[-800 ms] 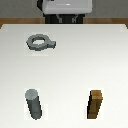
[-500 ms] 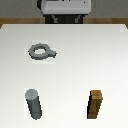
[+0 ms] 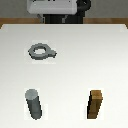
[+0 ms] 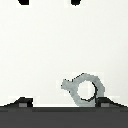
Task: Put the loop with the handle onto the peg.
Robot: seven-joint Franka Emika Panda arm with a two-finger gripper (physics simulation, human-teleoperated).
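White bench [image 3: 95,55] first, wide and bare in the middle. Peg [image 3: 34,103] upright near the front edge — brown block [image 3: 96,104] well apart along that edge. Loop with the handle [image 3: 42,51] flat, nearer the back edge. Not grabbed yet. Fingers [image 4: 22,102] wide, holding nothing. Next: down onto the loop's rim — then squeeze.

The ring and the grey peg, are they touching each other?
Apart. The exterior view shows the loop with the handle lying flat on the table, with a wide stretch of bare white surface between it and the upright peg.
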